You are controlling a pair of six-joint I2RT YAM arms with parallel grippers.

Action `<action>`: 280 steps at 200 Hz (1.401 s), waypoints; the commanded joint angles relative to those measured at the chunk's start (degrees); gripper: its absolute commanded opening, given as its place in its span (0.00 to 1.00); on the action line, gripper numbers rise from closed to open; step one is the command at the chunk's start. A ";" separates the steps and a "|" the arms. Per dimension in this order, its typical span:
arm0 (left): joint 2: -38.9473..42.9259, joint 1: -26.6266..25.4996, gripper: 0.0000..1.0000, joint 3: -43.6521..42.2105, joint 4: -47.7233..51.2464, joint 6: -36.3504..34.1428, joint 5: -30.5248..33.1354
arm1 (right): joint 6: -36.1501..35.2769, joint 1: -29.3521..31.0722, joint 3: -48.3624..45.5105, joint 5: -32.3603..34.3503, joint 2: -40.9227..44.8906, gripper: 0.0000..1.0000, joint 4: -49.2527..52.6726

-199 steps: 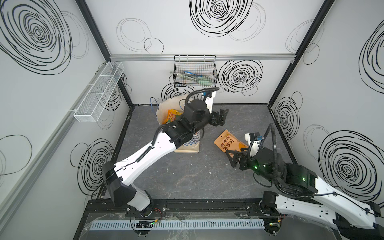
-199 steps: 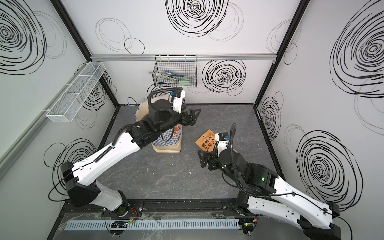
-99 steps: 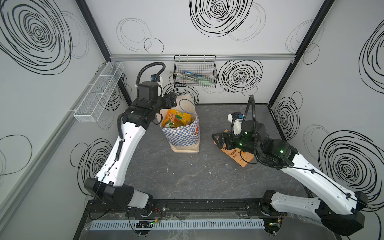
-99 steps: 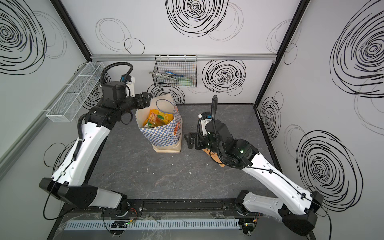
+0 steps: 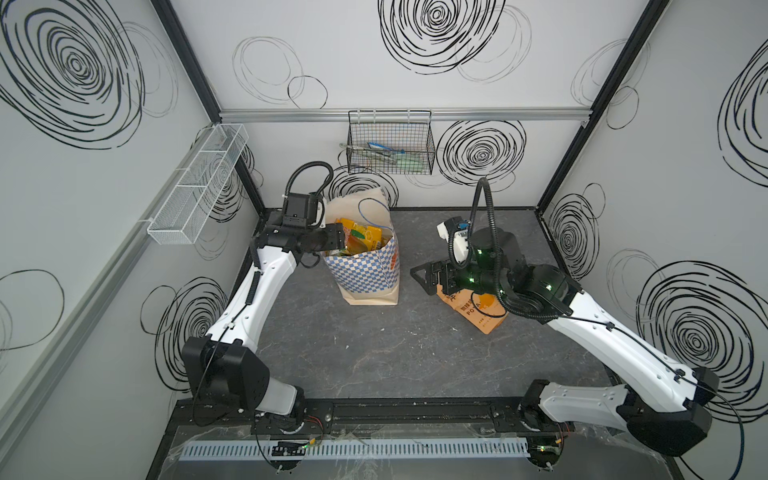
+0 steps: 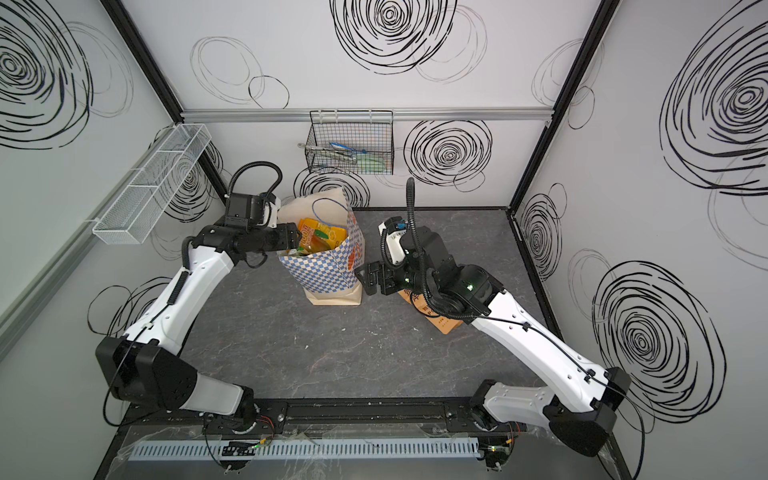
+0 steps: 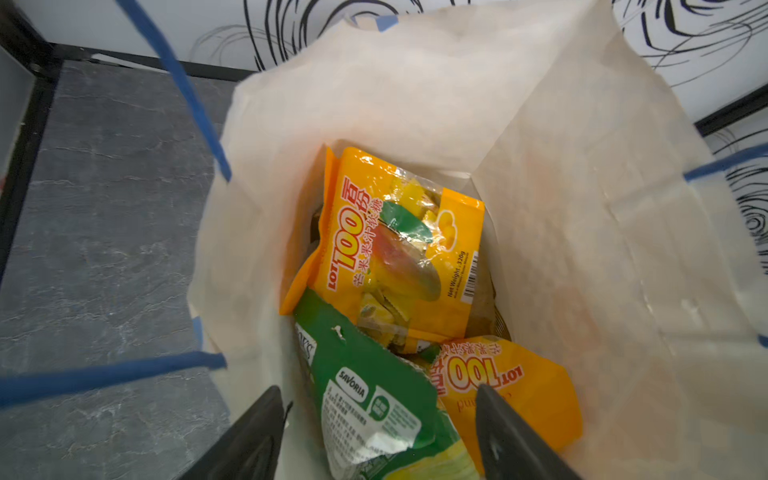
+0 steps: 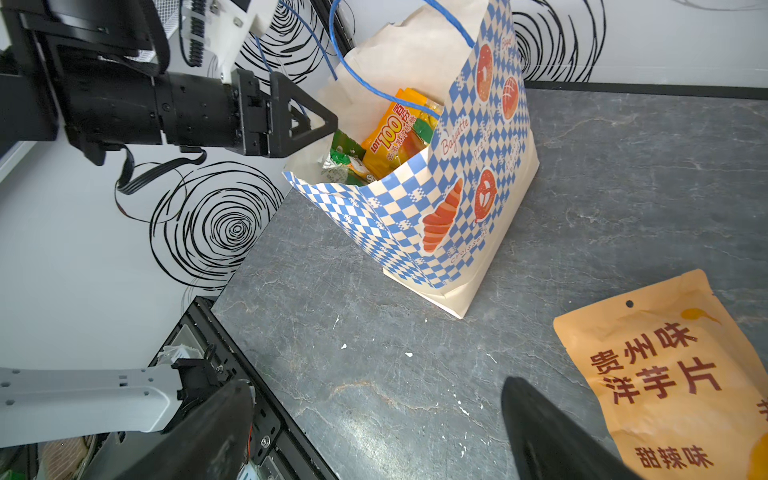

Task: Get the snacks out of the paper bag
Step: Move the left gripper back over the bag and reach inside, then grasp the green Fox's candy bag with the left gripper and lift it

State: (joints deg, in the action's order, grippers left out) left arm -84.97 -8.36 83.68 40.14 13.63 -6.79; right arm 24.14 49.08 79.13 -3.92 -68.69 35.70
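Both top views look steeply down from high above the front edge, sharing nearly the whole table (image 5: 374, 353). The left wrist camera peers close into the paper bag (image 7: 415, 91) from above its mouth. The right wrist camera (lower, farther back) faces that bag's side, upper centre of frame.

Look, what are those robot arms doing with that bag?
They are unpacking the paper bag. The left gripper, open, hangs at the bag's mouth over a green pack and yellow "100" packs. An orange pouch already lies on the table beside the bag, with the right gripper open and empty near it.
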 commanded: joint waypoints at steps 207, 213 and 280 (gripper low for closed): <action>-5.21 -4.09 0.00 7.00 0.54 -2.41 0.72 | 0.58 -0.21 1.28 -2.03 1.91 0.97 -1.13; -5.19 -4.10 0.00 7.80 0.84 -2.30 0.83 | 0.56 -0.21 1.44 -2.12 1.89 0.97 -1.08; -5.21 -4.28 0.00 16.19 4.78 -2.89 2.36 | 0.38 -0.20 1.90 -2.75 1.66 0.97 -1.06</action>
State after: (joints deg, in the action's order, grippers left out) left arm -92.18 -12.12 95.94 43.88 11.03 -4.86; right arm 24.36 49.06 79.75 -6.26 -68.10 35.18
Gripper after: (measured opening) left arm 0.049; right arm 0.975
